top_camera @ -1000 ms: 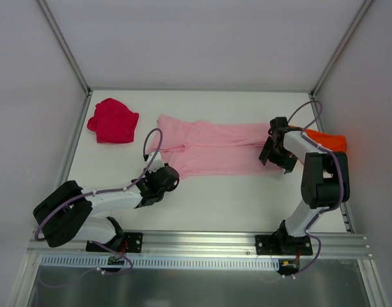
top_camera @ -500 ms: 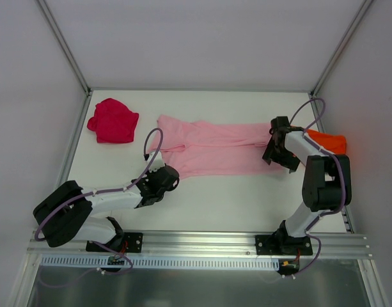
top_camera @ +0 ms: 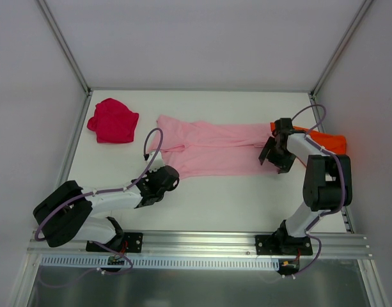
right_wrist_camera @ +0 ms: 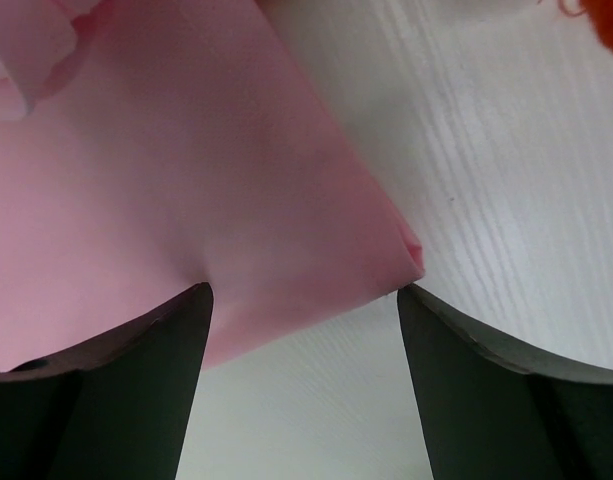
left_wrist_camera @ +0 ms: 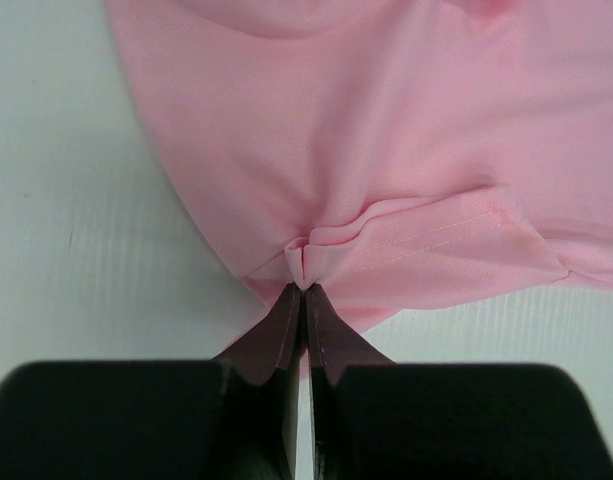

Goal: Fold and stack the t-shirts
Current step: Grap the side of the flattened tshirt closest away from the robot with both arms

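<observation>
Top external view gives you the table (top_camera: 247, 204) first: all three t-shirts lie on it, none is folded and there is no stack anywhere, so count the task as barely begun. The pink t-shirt (top_camera: 211, 148) is the biggest thing there, laid out lengthwise across the middle of the surface from left to right, wrinkled and somewhat bunched at its left end. The red t-shirt (top_camera: 112, 121) sits crumpled in a heap near the far left corner, apart from the pink one. The orange t-shirt (top_camera: 329, 141) is bunched against the right edge, partly hidden behind the right arm and just beside the pink shirt's right end. Your left gripper (left_wrist_camera: 304, 290) has its jaws pressed together on a small pleat of the pink shirt's stitched near edge, towards the shirt's left end; the cloth puckers right at the tips. Your right gripper (right_wrist_camera: 301, 295) has its jaws apart, straddling the pink shirt's near right corner, with nothing pinched. I judge you are setting up the first fold of the pink shirt; that fold, both other shirts and the stacking are all left to do.
</observation>
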Controlling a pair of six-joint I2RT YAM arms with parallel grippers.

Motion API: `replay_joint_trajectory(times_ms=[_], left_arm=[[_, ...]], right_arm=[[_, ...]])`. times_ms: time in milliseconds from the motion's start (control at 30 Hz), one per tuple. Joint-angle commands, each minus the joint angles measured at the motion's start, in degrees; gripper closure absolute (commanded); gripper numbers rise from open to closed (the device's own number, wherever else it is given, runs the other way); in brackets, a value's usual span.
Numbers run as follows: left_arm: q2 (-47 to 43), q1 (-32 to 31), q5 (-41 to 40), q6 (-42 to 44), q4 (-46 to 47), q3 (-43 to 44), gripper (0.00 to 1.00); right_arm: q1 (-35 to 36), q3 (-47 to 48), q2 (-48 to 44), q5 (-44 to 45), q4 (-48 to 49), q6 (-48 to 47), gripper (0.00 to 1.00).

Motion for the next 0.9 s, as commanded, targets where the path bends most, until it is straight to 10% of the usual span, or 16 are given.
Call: replay_joint_trajectory(times_ms=[0,867], left_arm=[[-0.27,-0.58,-2.37,-0.29,1.41,-0.35,1.00],[-3.52,-0.58,-2.45,-0.29,0.27,-0.79,1.00]], right_arm=[[-0.74,-0.74,-1.10,-5.60,2.05,-0.70,0.22],[0.40,-4.70,-8.05,8.36,-3.75,1.06,0.23]])
